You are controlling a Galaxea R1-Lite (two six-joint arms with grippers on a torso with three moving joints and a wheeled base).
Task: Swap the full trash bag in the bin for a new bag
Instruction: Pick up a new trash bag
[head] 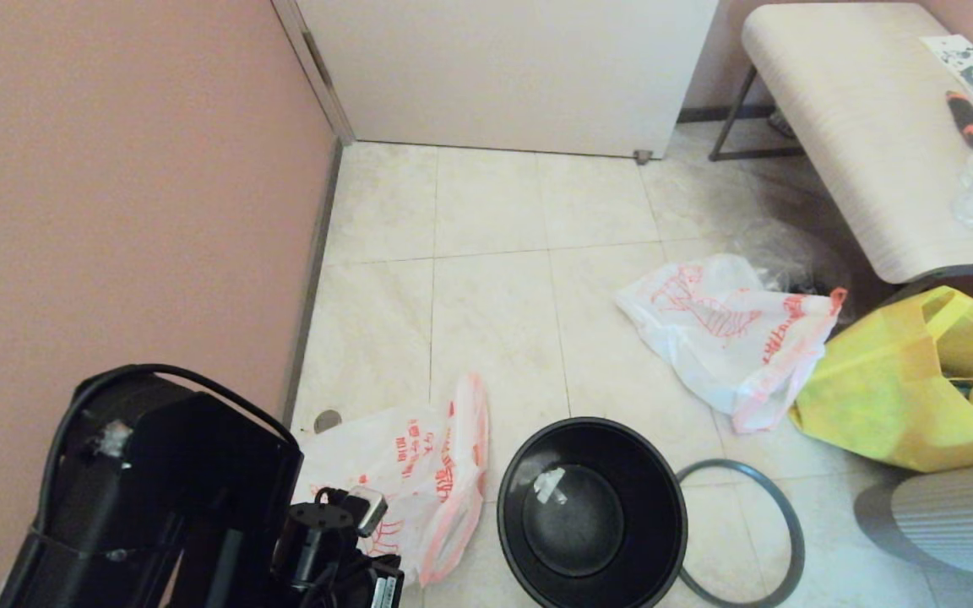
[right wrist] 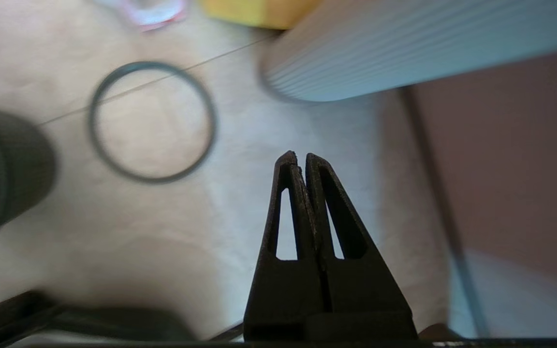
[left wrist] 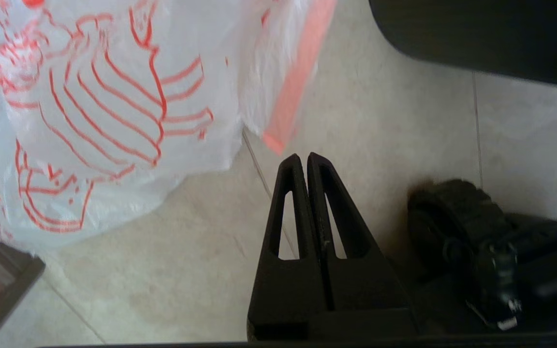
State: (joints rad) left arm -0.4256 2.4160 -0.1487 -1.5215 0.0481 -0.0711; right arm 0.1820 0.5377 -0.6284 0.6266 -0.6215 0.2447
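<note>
**Bin bare on the floor, both bags out beside it**

Nearest the head camera, the left arm's dark bulk fills the 7 o'clock corner; its left claw (left wrist: 302, 159) is clenched on nothing, just short of the new bag (head: 419, 473), limp at 9 o'clock from the bin. Lumpy, the full trash bag (head: 727, 333) lies at 1 o'clock from the bin (head: 592, 515), touching the yellow tote (head: 900, 405). A grey hoop (head: 778, 507) lies on the floor at 3 o'clock against the bin. Over bare floor the right claw (right wrist: 298, 159) is clenched, empty.
</note>
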